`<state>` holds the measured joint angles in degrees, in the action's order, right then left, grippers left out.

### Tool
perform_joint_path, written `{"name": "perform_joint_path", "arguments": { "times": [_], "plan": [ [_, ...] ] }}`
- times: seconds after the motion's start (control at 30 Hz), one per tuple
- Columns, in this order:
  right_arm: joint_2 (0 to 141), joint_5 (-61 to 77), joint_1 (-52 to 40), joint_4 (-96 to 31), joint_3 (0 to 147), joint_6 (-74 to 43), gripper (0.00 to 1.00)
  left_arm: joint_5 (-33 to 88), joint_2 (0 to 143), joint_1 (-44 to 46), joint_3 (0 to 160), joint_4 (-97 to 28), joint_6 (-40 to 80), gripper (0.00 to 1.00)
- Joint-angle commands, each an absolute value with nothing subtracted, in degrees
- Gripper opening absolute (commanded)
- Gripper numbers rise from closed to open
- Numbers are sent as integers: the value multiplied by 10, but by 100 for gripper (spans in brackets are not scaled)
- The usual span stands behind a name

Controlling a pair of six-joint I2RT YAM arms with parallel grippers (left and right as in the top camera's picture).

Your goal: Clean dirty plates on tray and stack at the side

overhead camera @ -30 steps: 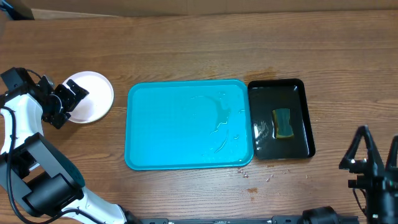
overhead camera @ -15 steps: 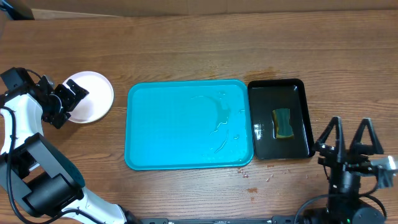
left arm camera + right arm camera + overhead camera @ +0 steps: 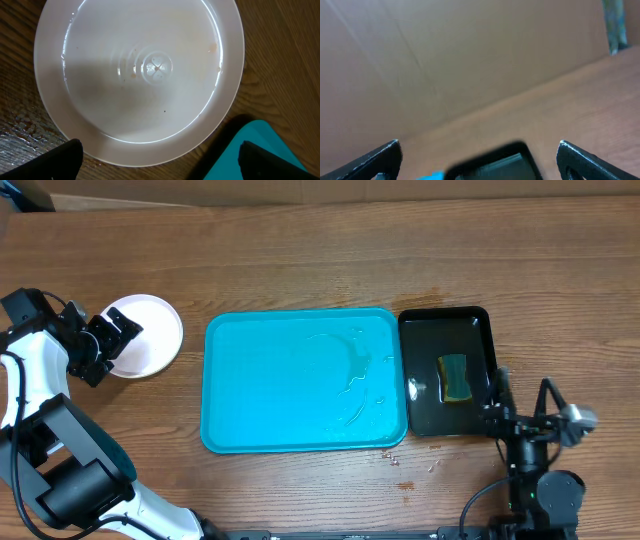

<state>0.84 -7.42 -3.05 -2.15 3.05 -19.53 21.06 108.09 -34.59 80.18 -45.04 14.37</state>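
A white plate (image 3: 152, 335) lies on the wood at the far left, beside the turquoise tray (image 3: 300, 385). It fills the left wrist view (image 3: 145, 70), with faint specks on it. I cannot tell whether other plates lie under it. My left gripper (image 3: 110, 348) is open over the plate's left rim, its fingertips wide apart (image 3: 160, 165) and holding nothing. The tray is bare and wet, and its corner shows in the left wrist view (image 3: 245, 157). My right gripper (image 3: 521, 408) is open and empty (image 3: 480, 160) at the front right.
A black tray (image 3: 478, 330) holding a green-yellow sponge (image 3: 457, 377) stands right of the turquoise tray and shows blurred in the right wrist view (image 3: 495, 162). A cardboard wall (image 3: 470, 60) runs along the table's back. Small crumbs (image 3: 405, 472) lie near the front edge.
My right arm has swung in from the right edge toward the black tray's front right corner. The left arm and the plate have not moved.
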Motion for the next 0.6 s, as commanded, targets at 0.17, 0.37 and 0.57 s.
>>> {"name": "perform_joint_path", "arguments": {
  "times": [0.17,0.37,0.57],
  "plan": [
    [2,-37,-28,-46,21,-70,100,216,1061,-345,808,-450,129,100],
    [2,-11,-13,-46,4,-42,100,216,1061,-345,808,-450,129,100],
    [2,10,-13,-48,4,4,100,216,1061,-345,808,-450,129,100]
  ]
}}
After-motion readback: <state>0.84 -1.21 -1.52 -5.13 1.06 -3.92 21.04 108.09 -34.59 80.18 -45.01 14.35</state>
